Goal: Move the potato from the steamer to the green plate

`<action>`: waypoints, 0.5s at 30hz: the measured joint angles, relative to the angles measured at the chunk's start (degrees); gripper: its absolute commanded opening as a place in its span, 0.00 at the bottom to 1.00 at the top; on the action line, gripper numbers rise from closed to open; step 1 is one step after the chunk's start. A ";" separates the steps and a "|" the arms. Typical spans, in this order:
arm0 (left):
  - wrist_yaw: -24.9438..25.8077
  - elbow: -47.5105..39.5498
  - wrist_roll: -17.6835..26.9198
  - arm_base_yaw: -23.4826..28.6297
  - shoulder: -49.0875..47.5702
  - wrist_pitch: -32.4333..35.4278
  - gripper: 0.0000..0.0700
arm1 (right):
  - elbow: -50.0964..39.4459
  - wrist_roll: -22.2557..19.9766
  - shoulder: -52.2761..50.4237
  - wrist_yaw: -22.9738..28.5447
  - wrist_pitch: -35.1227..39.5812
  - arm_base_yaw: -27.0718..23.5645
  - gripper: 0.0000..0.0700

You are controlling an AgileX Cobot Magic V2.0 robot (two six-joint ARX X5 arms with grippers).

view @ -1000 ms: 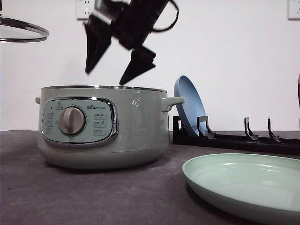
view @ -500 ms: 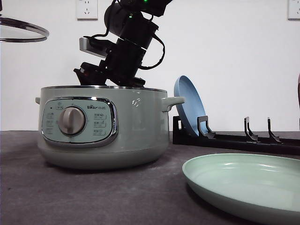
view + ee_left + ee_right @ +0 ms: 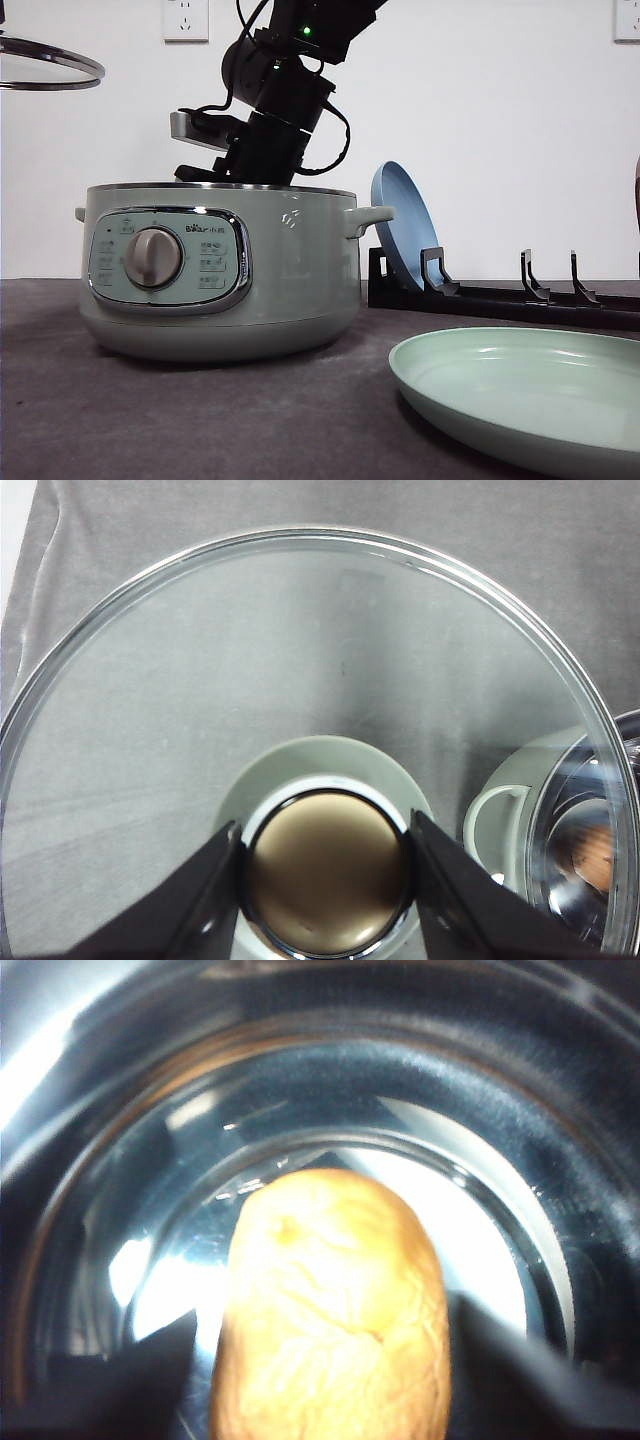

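potato lying on the shiny floor of the steamer, between the right pincer's spread jaws — not yet clamped. looks firm, wrinkled, rounded — likely to roll; best gripped across the middle. left pincer clamped on the lid knob.

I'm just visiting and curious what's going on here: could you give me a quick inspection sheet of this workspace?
Surface: dark grey cloth-covered table.
Job's things: potato lies inside the steamer; green plate is bare, to the steamer's right in the front view.
Clutter: blue plate stands upright in a black dish rack.
Hands: left hand is shut on the glass lid by its knob, held up off the pot; right hand is down in the steamer, fingers on either side of the potato, grip not clear.
Cables: black cables loop on the right arm.
Surroundings: white wall with sockets.
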 measured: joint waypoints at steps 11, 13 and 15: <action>0.00 0.00 0.00 0.00 0.00 0.00 0.00 | 11.41 0.42 0.31 -0.03 -10.36 -0.88 0.35; 0.00 0.00 0.00 0.00 0.00 0.00 0.00 | 16.53 0.85 0.25 -0.06 -14.97 -1.14 0.35; 0.00 0.00 0.00 0.00 0.00 0.00 0.00 | 20.59 1.42 -0.22 -0.08 -20.40 -1.51 0.35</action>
